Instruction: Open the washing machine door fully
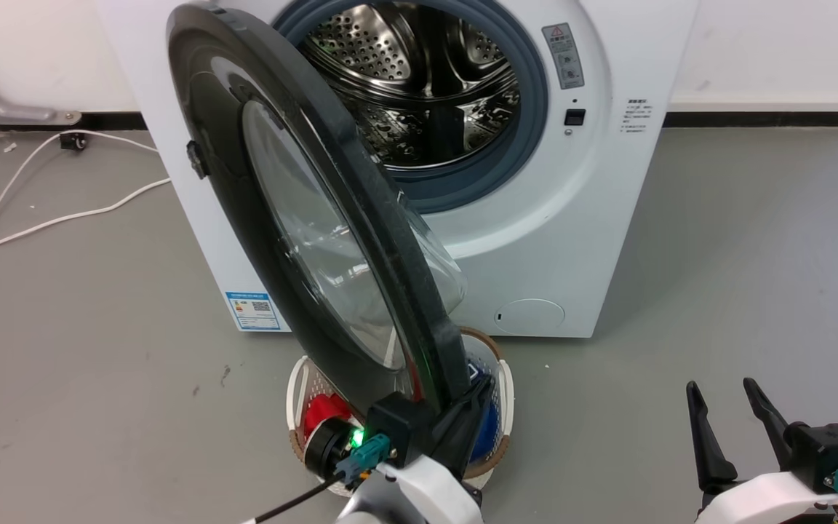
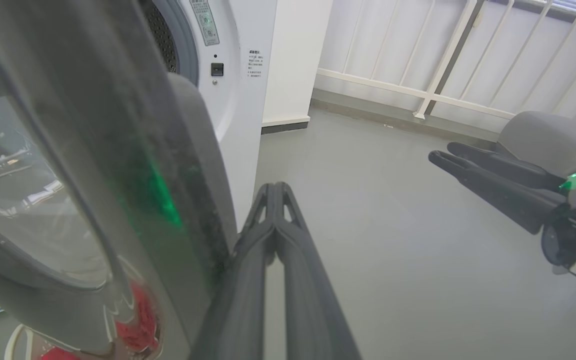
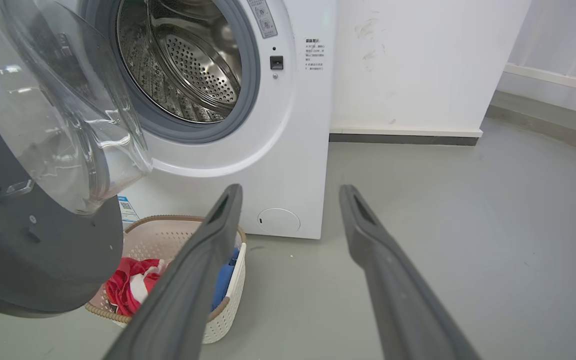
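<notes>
The white washing machine (image 1: 572,240) stands ahead with its steel drum (image 1: 419,80) exposed. The washing machine door (image 1: 215,145), a glossy black disc with a bulging clear window, is swung out only partway, its edge towards me. My left gripper (image 1: 479,393) is shut with nothing in it. Its fingers (image 2: 275,210) lie against the lower rim of the door (image 2: 118,125), on the side facing the machine (image 2: 248,110). My right gripper (image 1: 735,415) hangs open at the lower right, well clear of the door (image 3: 28,260).
A white laundry basket (image 3: 178,235) with red and blue clothes sits on the floor under the door's lower edge, its rim (image 1: 504,386) just past my left gripper. A white cable (image 1: 48,218) trails across the grey floor at the left. A white railing (image 2: 443,60) stands off to the right.
</notes>
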### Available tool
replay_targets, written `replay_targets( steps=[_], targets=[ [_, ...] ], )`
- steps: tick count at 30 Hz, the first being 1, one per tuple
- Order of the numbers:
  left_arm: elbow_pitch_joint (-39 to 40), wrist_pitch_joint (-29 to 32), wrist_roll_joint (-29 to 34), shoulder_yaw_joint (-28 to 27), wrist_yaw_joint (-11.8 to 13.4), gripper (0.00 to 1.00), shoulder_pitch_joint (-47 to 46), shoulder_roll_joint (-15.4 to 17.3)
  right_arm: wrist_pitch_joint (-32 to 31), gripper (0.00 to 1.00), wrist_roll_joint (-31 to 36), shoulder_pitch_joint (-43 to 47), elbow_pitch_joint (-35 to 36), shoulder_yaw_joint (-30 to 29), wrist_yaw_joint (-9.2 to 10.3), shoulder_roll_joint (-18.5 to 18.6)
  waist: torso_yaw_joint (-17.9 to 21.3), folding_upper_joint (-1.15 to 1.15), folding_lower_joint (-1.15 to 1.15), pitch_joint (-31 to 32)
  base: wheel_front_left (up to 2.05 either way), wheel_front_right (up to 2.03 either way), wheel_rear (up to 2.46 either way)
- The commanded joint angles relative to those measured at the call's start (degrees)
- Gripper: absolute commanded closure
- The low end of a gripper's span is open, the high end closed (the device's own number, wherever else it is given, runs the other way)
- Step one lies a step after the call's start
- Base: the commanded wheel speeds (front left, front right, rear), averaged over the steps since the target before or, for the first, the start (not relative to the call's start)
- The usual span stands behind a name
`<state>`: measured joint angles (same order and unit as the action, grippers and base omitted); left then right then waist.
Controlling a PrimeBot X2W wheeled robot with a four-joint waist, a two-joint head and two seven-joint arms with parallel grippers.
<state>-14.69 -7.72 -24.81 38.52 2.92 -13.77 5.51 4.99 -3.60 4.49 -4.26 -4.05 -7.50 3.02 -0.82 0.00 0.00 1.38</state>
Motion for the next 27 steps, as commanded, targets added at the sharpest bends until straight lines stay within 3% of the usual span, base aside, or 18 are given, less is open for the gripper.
replay_targets(
  steps=[1,11,27],
  targets=[
    [0.1,0.1,0.2,-1.3,1.5,1.00,1.0,2.0,0.1,0.00,-0.2,-0.7,-0.3,0.1,0.02,-0.2,-0.5,0.00,0.00,0.1,0.00,0.00,0.00],
    [6.6,-2.1,0.8,-0.6,2.3,1.00,4.5,3.7,0.1,0.00,-0.5,-0.6,-0.7,-0.6,0.02,-0.2,-5.6,0.00,0.00,0.3,0.00,0.00,0.00],
    [8.5,-2.1,0.1,-1.2,4.1,1.00,6.0,4.7,0.6,0.00,-0.6,-0.9,-0.5,-2.1,0.02,-0.2,-17.0,0.00,0.00,0.1,0.00,0.00,0.00]
  ],
)
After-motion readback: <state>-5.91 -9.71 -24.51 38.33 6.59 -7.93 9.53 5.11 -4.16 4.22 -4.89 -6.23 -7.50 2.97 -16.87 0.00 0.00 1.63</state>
